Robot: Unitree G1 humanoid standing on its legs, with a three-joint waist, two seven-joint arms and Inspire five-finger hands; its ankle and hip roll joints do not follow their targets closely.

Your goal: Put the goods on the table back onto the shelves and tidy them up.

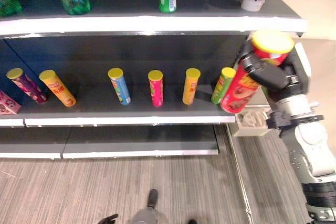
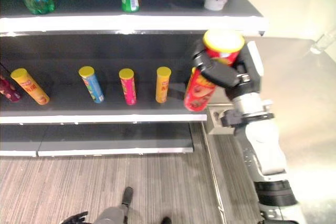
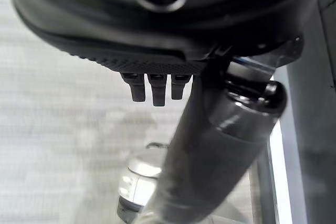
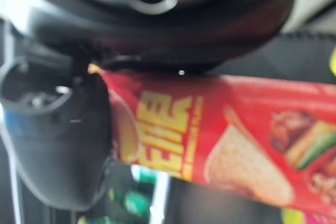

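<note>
Left eye view shows the dark shelves (image 1: 157, 23) first, with the middle shelf (image 1: 131, 109) carrying a row of yellow-lidded snack tubes (image 1: 156, 88). At its right end the right hand (image 1: 270, 74) has its fingers wrapped around the red tube (image 1: 242, 88), which is tilted, its base just beside the green tube (image 1: 223, 85). The left hand (image 3: 155, 85) hangs over the floor, fingers probably relaxed.
</note>
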